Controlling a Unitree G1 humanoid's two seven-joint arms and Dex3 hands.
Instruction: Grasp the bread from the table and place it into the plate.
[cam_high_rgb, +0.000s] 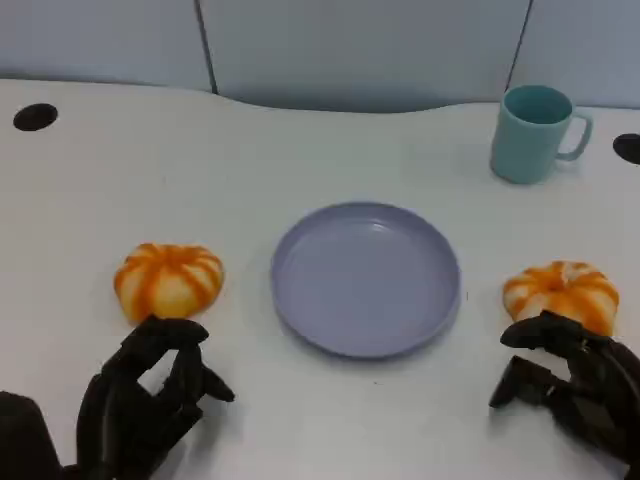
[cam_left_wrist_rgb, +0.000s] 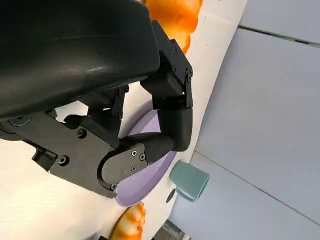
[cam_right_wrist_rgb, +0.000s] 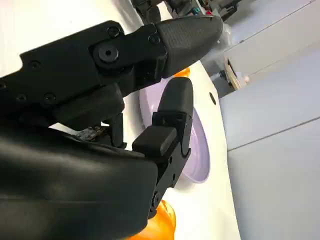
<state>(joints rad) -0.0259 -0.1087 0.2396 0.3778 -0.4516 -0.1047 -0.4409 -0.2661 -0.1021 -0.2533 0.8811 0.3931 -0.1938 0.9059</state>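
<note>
Two orange-and-white striped bread rolls lie on the white table, the left bread (cam_high_rgb: 168, 280) and the right bread (cam_high_rgb: 562, 292), on either side of an empty lavender plate (cam_high_rgb: 365, 280). My left hand (cam_high_rgb: 150, 400) hovers just in front of the left bread, fingers curved and nearly closed, holding nothing. My right hand (cam_high_rgb: 575, 385) sits just in front of the right bread, also empty with fingers apart. In the left wrist view the left hand (cam_left_wrist_rgb: 125, 100) has the bread (cam_left_wrist_rgb: 175, 15) beyond it and the plate (cam_left_wrist_rgb: 145, 175) past the fingers. The right wrist view shows the right hand (cam_right_wrist_rgb: 125, 100), the plate (cam_right_wrist_rgb: 197, 150) and bread (cam_right_wrist_rgb: 162, 220).
A teal mug (cam_high_rgb: 535, 133) stands at the back right of the table, also seen as the mug (cam_left_wrist_rgb: 189, 181) in the left wrist view. Two dark round holes (cam_high_rgb: 35, 117) mark the table's far corners. A pale blue wall panel backs the table.
</note>
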